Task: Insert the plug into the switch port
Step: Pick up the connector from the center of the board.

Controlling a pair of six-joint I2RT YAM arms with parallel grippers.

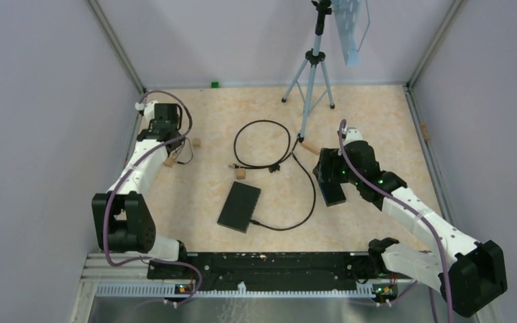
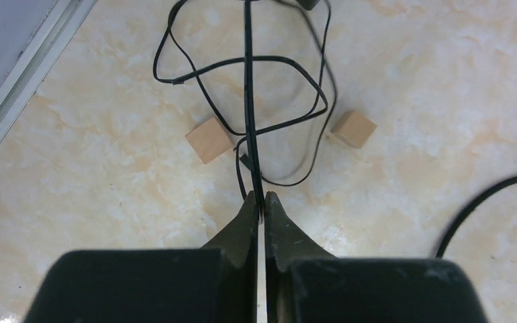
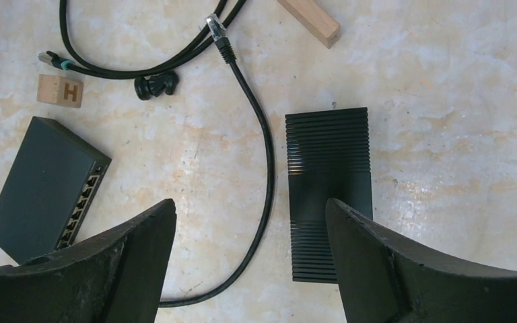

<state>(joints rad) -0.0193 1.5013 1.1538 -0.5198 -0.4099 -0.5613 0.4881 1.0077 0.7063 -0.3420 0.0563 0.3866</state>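
Two robot arms work above a table holding a network switch [image 1: 239, 205] and loose cables.
The left gripper [image 2: 261, 196] is pinched closed on a thin wire [image 2: 247, 81]. The right gripper [image 3: 249, 205] hangs wide open, holding nothing. The clear plug [image 3: 214, 24] lies free on its black cable [image 3: 269, 161], apart from the switch. It is probably light with a brittle clip, so the boot behind it looks like the best place to grip.

The surface [image 2: 108, 195] looks glossy and marbled; the blocks [image 2: 209, 140] are pale bare wood; the switch [image 3: 40, 182] is matt black.
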